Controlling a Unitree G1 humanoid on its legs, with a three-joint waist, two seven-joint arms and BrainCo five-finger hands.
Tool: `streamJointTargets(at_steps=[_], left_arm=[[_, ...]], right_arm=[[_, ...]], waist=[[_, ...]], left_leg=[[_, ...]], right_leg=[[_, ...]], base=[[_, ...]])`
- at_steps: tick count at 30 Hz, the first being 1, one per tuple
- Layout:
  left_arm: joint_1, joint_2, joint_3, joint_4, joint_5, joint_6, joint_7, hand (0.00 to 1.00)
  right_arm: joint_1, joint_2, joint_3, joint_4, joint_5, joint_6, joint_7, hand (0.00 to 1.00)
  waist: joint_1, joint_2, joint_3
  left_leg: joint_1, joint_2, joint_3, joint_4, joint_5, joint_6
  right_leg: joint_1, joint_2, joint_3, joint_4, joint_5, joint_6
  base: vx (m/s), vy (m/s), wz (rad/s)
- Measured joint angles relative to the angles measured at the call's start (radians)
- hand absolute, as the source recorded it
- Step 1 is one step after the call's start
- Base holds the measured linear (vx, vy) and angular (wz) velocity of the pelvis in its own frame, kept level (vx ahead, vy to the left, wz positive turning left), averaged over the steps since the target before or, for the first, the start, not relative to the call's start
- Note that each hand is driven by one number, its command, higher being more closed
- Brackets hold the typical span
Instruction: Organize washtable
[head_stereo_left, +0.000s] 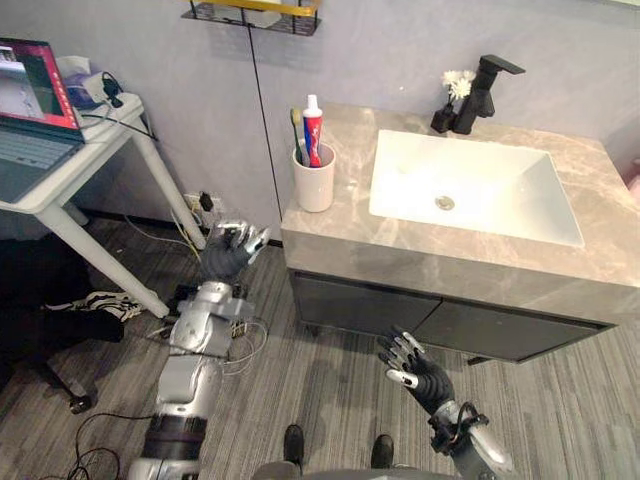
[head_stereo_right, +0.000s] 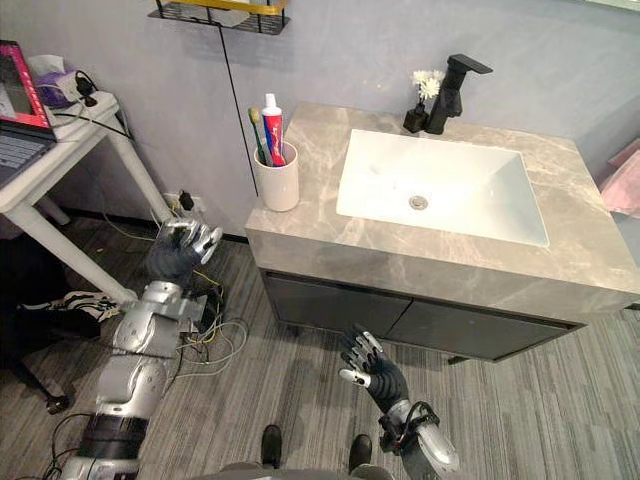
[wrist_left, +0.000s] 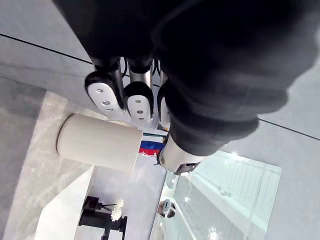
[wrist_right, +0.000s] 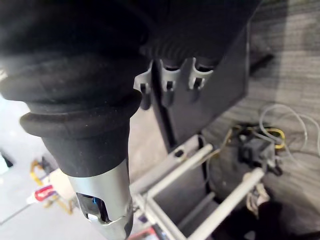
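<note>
Nearest, the right hand (head_stereo_left: 415, 372) hangs low in front of the dark cabinet doors (head_stereo_left: 400, 310), fingers spread and relaxed, holding nothing. Further out, the left hand (head_stereo_left: 232, 250) is raised just off the front left corner of the washtable (head_stereo_left: 420, 255), apart from it, its fingers loosely apart and empty.

On the marbled top, a white cup (head_stereo_left: 314, 178) stands upright by the left edge, toward the front left corner, between that edge and the sink (head_stereo_left: 480, 185). A toothbrush (head_stereo_left: 298, 130) and a red-and-white toothpaste tube (head_stereo_left: 313, 128) stand in it. The white sink takes the middle of the top. At the back edge behind the sink stands a black faucet (head_stereo_left: 480, 90), with a small black vase (head_stereo_left: 443, 118) of white flowers just beside it on its left.

Left of the washtable, well apart, a white desk (head_stereo_left: 70, 170) carries an open laptop (head_stereo_left: 30, 100). A wire shelf (head_stereo_left: 255, 12) hangs on the wall above.
</note>
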Motion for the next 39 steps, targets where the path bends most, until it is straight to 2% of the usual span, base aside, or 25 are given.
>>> streamJointTargets(at_steps=[6,9,17,39], left_arm=[[-0.16,0.048,-0.04,0.083,0.026,0.003,0.019,1.0],[-0.205,0.075,-0.067,0.115,0.039,0.005,0.018,1.0],[-0.334,0.117,-0.101,0.226,0.063,0.012,0.017,1.0],[-0.356,0.117,-0.086,0.283,0.053,0.02,0.019,1.0]], right_arm=[[-0.012,-0.003,0.01,-0.002,0.0,0.0,-0.001,0.0],[-0.013,-0.003,0.019,-0.003,0.0,0.0,-0.001,0.0],[-0.014,-0.003,0.028,-0.022,0.0,-0.001,-0.001,0.0],[-0.009,-0.023,0.028,-0.061,0.0,-0.006,-0.002,0.0]], waist=[[-0.006,-0.012,0.04],[-0.022,-0.017,0.052],[-0.023,-0.021,0.091],[-0.024,-0.026,0.148]], left_leg=[[-0.017,0.006,0.039,0.005,-0.002,0.0],[-0.023,0.007,0.042,0.006,0.0,0.003],[-0.034,0.015,0.065,0.007,-0.004,0.001],[-0.046,0.013,0.075,0.007,-0.007,0.0]], right_leg=[[-0.038,0.003,0.042,-0.004,0.018,0.002],[-0.041,0.005,0.044,-0.015,0.027,0.001],[-0.06,0.014,0.07,-0.024,0.036,-0.001],[-0.075,0.015,0.087,-0.039,0.05,-0.003]], base=[[0.05,0.014,-0.2],[0.05,0.007,-0.07],[0.04,0.008,-0.09],[0.03,0.009,-0.02]])
